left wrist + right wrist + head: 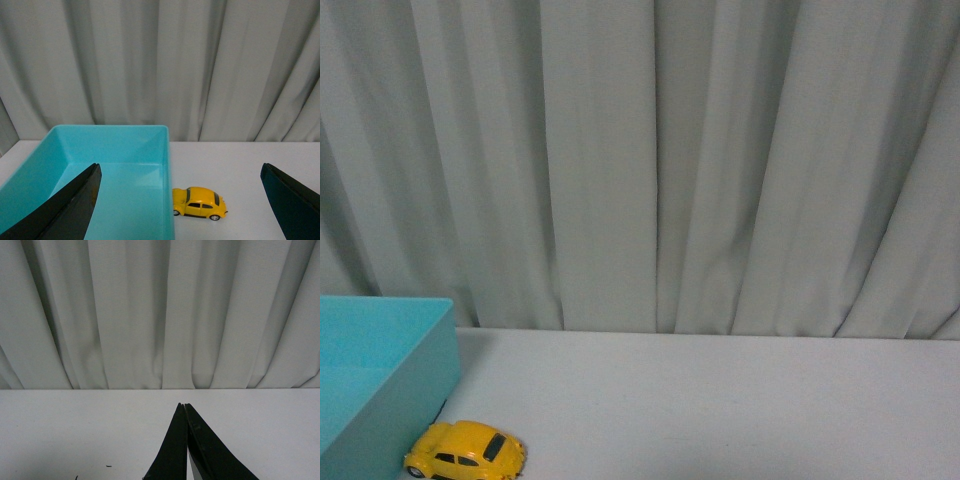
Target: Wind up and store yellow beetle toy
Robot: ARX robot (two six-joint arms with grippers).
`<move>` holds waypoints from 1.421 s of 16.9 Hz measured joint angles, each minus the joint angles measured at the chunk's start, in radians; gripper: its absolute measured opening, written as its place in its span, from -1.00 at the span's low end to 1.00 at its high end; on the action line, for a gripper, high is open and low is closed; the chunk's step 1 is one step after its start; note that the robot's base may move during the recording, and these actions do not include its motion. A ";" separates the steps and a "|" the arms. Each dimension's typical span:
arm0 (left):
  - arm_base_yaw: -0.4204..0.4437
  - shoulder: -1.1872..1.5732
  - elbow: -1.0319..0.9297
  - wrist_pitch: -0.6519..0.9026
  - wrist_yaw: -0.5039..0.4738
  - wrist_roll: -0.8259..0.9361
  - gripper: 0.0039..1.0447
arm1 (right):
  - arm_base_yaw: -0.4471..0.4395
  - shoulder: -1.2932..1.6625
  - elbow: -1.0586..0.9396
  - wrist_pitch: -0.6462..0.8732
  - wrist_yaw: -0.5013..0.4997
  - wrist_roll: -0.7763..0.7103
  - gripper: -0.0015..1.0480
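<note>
The yellow beetle toy (466,451) (199,203) stands on its wheels on the white table, its nose touching or nearly touching the outer wall of a teal box (380,385) (125,150). My left gripper (180,172) is open wide, above and short of the toy, with one black finger (70,205) over the box and the other (295,200) over bare table. My right gripper (183,405) is shut with nothing in it, its tips pressed together over bare table. Neither arm shows in the front view.
The teal box is open-topped and nothing shows inside it. A grey pleated curtain (650,160) hangs along the table's far edge. Bare white tabletop (740,400) stretches to the right of the toy.
</note>
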 joint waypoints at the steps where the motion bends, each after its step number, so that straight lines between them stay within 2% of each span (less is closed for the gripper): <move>1: 0.000 0.000 0.000 0.000 0.000 0.000 0.88 | 0.000 -0.026 0.000 -0.028 0.000 0.000 -0.97; 6: 0.000 0.000 0.000 0.000 0.000 0.000 0.88 | 0.000 -0.161 0.000 -0.173 0.000 0.000 -0.97; 7: 0.000 0.000 0.000 0.000 0.000 0.000 0.88 | 0.000 -0.253 0.000 -0.312 0.000 0.000 -0.97; 14: 0.000 0.000 0.000 0.000 0.000 0.000 0.88 | 0.000 -0.318 0.000 -0.328 0.003 0.000 -0.97; 18: 0.000 0.000 0.000 0.000 0.000 0.000 0.88 | 0.000 -0.318 0.000 -0.328 0.003 0.000 -0.33; 19: 0.000 0.000 0.000 0.000 0.000 0.000 0.88 | 0.000 -0.318 0.000 -0.328 0.003 0.000 -0.09; 24: 0.000 0.000 0.000 0.000 0.000 0.000 0.88 | 0.000 -0.318 0.000 -0.328 0.003 0.000 0.71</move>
